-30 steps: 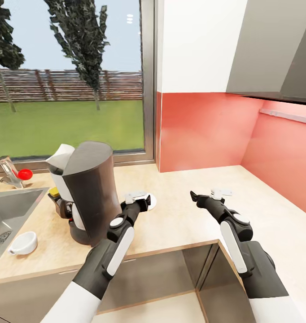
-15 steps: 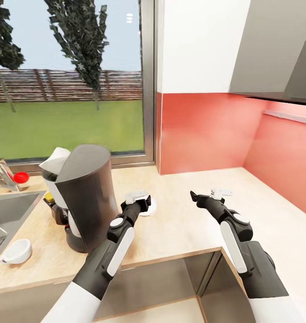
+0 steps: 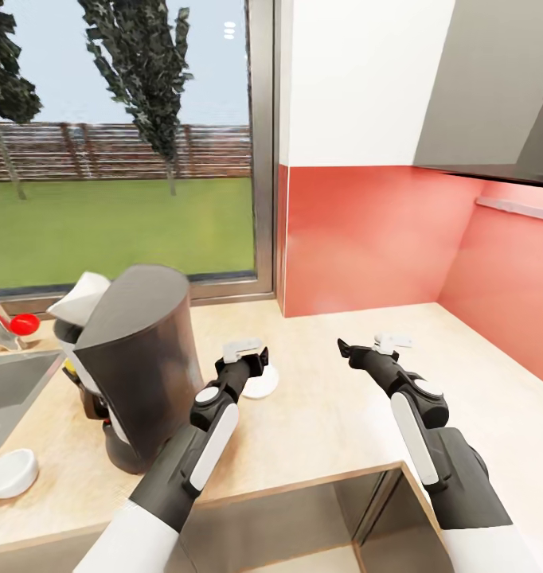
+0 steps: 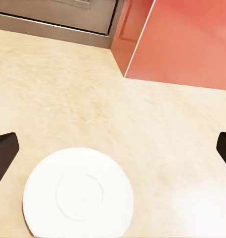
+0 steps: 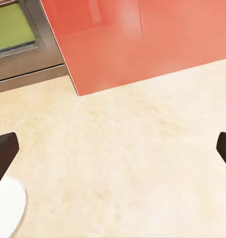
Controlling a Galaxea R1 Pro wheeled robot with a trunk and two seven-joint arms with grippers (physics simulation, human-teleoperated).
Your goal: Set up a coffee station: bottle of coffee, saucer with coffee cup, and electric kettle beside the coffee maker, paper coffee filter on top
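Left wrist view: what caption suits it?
Empty white saucer on the beige countertop, between the open left end effector's fingertips.

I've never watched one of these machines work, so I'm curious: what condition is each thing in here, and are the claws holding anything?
coffee maker: upright on the countertop, white paper filter on top.
saucer: flat on the countertop, bare, nothing on it.
coffee cup: on the countertop by the sink, not on the saucer.
left gripper: open, empty, over the saucer.
right gripper: open, empty.
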